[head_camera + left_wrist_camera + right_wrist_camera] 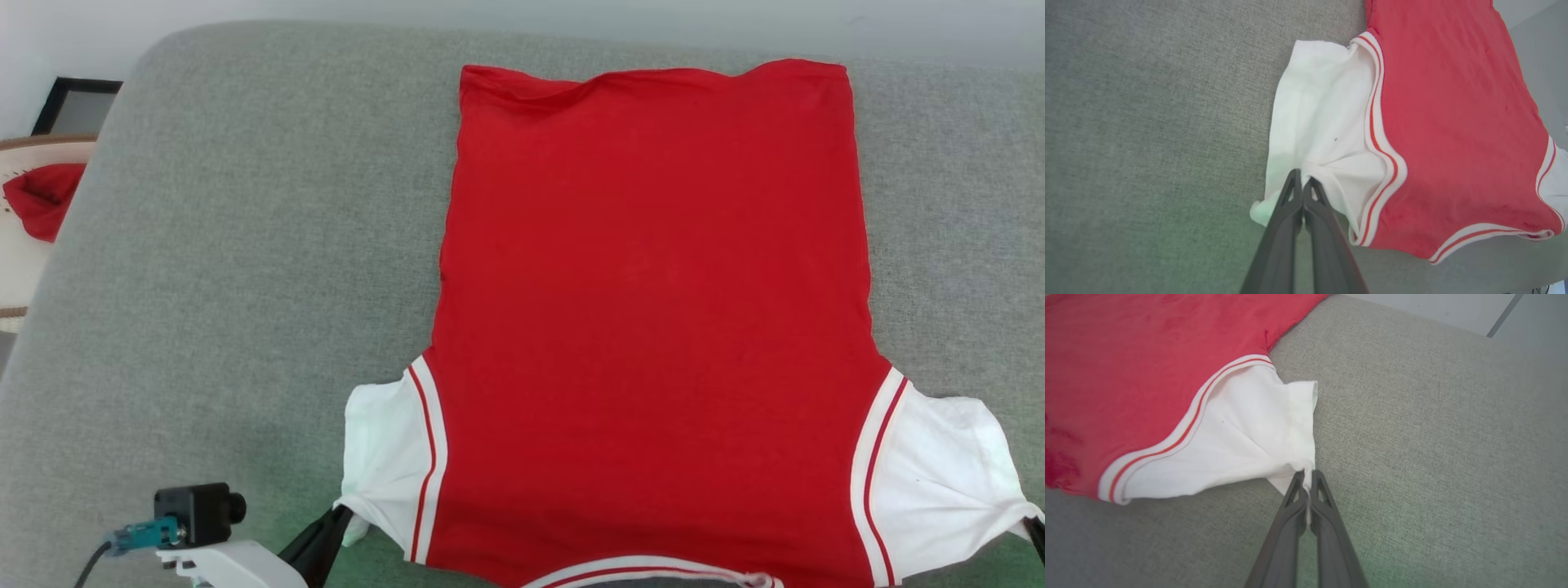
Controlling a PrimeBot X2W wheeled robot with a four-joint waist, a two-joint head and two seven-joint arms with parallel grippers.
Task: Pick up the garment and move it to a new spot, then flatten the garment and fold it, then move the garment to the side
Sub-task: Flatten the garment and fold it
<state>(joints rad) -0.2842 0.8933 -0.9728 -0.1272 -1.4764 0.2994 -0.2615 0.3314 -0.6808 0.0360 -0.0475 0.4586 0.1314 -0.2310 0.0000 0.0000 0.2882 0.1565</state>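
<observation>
The garment (pixel 653 310), a red jersey with white sleeves and striped trim, lies spread flat on the grey cushion (pixel 245 286), collar toward me and plain side up. My left gripper (pixel 343 513) is shut on the tip of the garment's left white sleeve (pixel 1323 122); in the left wrist view my left gripper (pixel 1302 179) pinches the bunched cloth. My right gripper (pixel 1306 473) is shut on the corner of the other white sleeve (pixel 1241 437), which puckers toward the fingertips. In the head view the right gripper (pixel 1035 531) barely shows at the frame's right edge.
A cream basket (pixel 20 245) with a small red cloth (pixel 41 196) stands beyond the cushion's left edge. A dark-edged grey area shows behind it. Bare grey cushion stretches left of the garment. A pale floor lies past the cushion's far edge.
</observation>
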